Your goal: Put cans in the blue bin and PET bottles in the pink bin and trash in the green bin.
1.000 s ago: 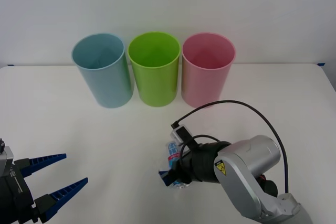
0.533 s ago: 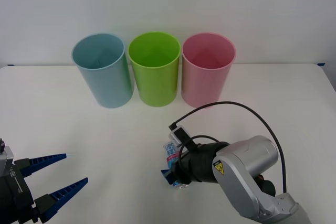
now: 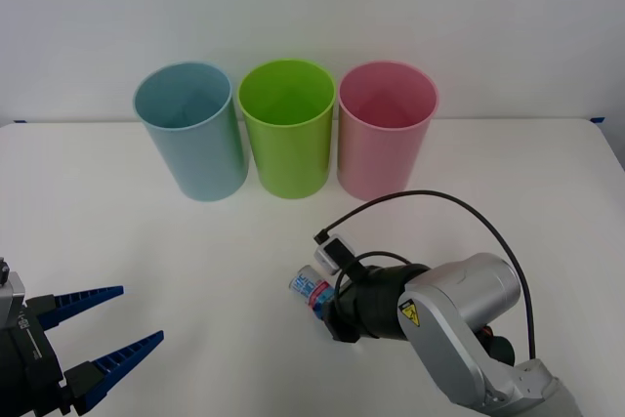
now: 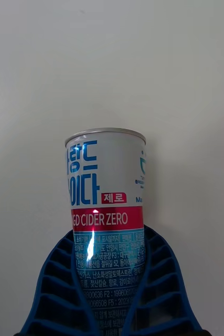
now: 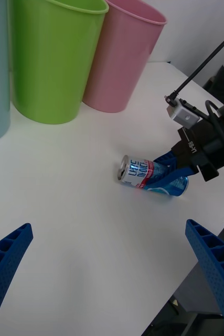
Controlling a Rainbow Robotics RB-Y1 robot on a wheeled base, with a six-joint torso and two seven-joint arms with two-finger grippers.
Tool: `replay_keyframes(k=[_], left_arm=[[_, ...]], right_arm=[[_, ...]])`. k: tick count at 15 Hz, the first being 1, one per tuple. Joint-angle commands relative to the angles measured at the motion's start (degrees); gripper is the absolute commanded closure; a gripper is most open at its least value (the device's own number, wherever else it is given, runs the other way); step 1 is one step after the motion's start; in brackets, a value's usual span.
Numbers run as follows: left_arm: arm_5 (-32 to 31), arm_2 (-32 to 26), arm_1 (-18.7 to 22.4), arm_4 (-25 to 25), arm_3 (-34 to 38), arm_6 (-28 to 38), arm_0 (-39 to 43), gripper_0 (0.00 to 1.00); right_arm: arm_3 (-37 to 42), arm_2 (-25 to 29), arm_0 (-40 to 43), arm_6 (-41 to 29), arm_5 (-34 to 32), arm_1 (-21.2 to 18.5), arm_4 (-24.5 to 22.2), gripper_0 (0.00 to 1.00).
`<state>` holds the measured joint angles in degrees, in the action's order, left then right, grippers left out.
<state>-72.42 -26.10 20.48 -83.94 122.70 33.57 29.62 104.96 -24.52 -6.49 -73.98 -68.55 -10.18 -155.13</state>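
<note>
Gripping the can [image 4: 106, 220] between its blue fingers [image 4: 59, 283], your right tool [image 3: 327, 302] holds it lying sideways low over the white tabletop [image 3: 195, 261], near the pink bin [image 3: 384, 134], while your left tool [image 3: 103, 339] waits spread open at the tabletop's near-left edge.

Silver arm [image 3: 469, 324], black cable [image 3: 469, 210] — blue ribbed tool [image 4: 112, 294], yellow warning sticker [image 3: 409, 313]

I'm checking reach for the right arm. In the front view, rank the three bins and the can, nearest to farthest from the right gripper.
1. Slim blue drink can, in the right gripper.
2. Pink plastic bin, rightmost.
3. Lime-green plastic bin, middle.
4. Light blue plastic bin, leftmost.
</note>
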Motion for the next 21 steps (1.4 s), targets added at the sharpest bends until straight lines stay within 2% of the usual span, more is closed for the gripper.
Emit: replay_keyframes(k=[1,3,4,7,13,16,19,21], left_arm=[[0.0,0.0,0.0,0.0,0.0,0.0,0.0,0.0],[0.0,0.0,0.0,0.0,0.0,0.0,0.0,0.0],[0.0,0.0,0.0,0.0,0.0,0.0,0.0,0.0],[0.0,0.0,0.0,0.0,0.0,0.0,0.0,0.0],[0.0,0.0,0.0,0.0,0.0,0.0,0.0,0.0],[0.0,0.0,0.0,0.0,0.0,0.0,0.0,0.0],[0.0,0.0,0.0,0.0,0.0,0.0,0.0,0.0],[0.0,0.0,0.0,0.0,0.0,0.0,0.0,0.0]], right_arm=[[0.07,-0.09,-0.19,1.56,1.22,-0.01,0.0,1.0],[0.42,0.09,-0.19,3.14,3.77,-0.01,0.97,1.0],[0.77,0.61,-0.19,4.11,4.39,-0.1,2.99,1.0],[4.2,3.16,-0.01,9.03,6.06,-2.21,13.01,1.0],[12.81,7.2,2.71,13.07,12.38,-13.29,36.48,1.0],[13.25,13.27,6.76,21.68,12.21,-13.81,50.27,1.0],[12.81,17.22,10.18,27.57,11.95,-14.69,60.12,1.0],[10.61,20.39,11.15,32.06,8.96,-14.43,66.45,1.0]])
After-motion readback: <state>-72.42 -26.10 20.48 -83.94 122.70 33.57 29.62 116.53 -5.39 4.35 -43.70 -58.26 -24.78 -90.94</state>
